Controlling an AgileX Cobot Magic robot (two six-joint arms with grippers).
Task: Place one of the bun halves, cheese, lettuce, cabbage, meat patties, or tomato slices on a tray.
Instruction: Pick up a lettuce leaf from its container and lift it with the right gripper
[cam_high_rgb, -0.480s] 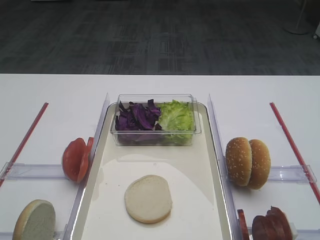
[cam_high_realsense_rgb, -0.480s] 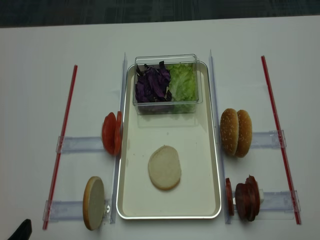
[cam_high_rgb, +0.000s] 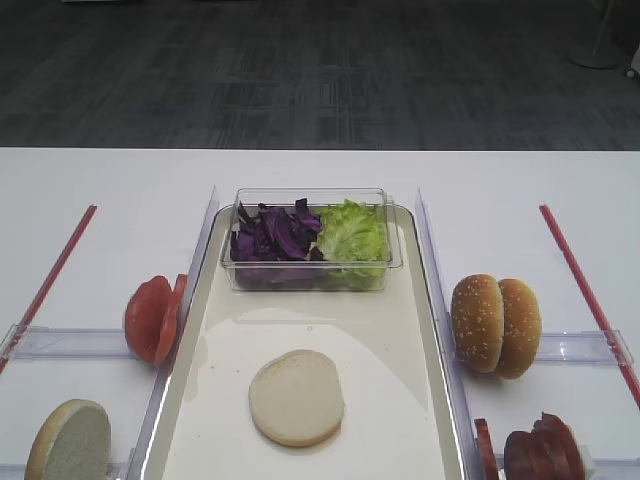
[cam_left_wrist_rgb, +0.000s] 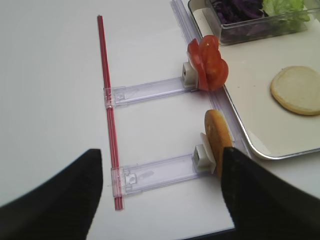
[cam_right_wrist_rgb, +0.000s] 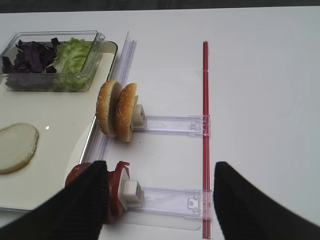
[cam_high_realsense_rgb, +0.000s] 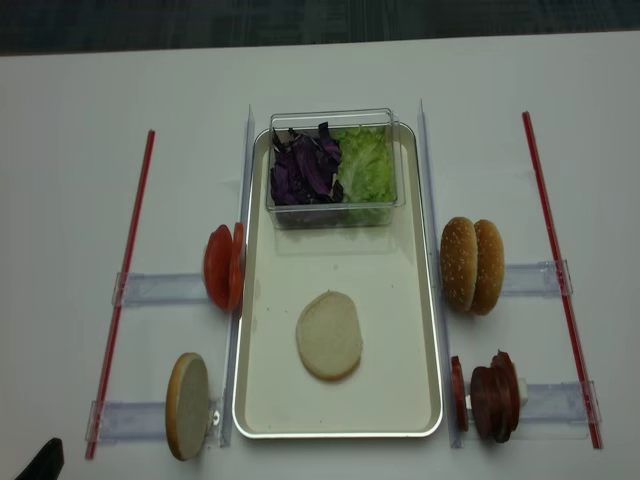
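A bun half (cam_high_realsense_rgb: 329, 335) lies flat, pale side up, near the tray's (cam_high_realsense_rgb: 420, 300) front end. A clear tub (cam_high_realsense_rgb: 333, 168) of cabbage (cam_high_realsense_rgb: 303, 166) and lettuce (cam_high_realsense_rgb: 367, 163) sits at the far end. Sesame buns (cam_high_realsense_rgb: 473, 265) stand on edge just right of the tray. The right gripper (cam_right_wrist_rgb: 157, 200) hangs well above the table by its front edge, jaws wide; the left gripper (cam_left_wrist_rgb: 160, 195) too.

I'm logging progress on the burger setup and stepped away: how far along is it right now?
Done: one bun half lies cut face up on the tray. In hand: nothing; the right gripper and left gripper are both open and empty. Left: the meat patties, tomato slices, sesame buns, lettuce and cabbage are unplaced.
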